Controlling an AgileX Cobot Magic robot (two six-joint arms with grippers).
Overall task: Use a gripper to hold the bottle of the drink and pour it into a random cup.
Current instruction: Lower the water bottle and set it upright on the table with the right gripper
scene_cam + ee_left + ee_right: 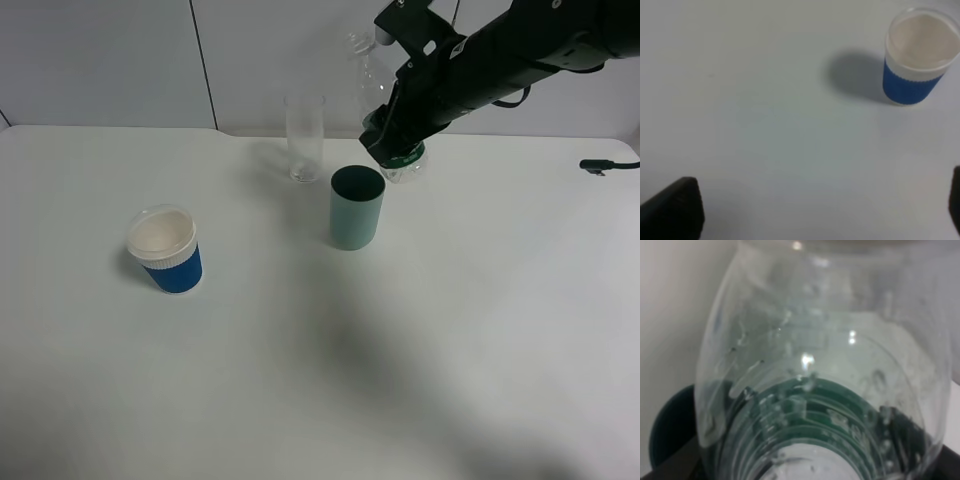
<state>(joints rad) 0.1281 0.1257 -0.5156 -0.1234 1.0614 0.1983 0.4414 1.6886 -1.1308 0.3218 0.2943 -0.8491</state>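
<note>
My right gripper (393, 140) is shut on the bottle of the drink (372, 75), a clear plastic bottle with a dark green label. It hangs leaning a little, neck up and base down, above and just right of the cup (357, 207), a teal-green tumbler standing upright on the table. The right wrist view is filled by the bottle (815, 370), with droplets on its inner wall and the cup's dark rim (667, 432) behind it. In the left wrist view my left gripper (815, 207) is open over bare table, with its dark fingertips (675, 210) far apart.
A blue cup with a white rim (166, 248) (920, 55) stands at the left. A tall clear glass (304, 138) stands behind the teal cup, near the white wall. A black cable end (605, 166) lies at the right edge of the white table (420, 340).
</note>
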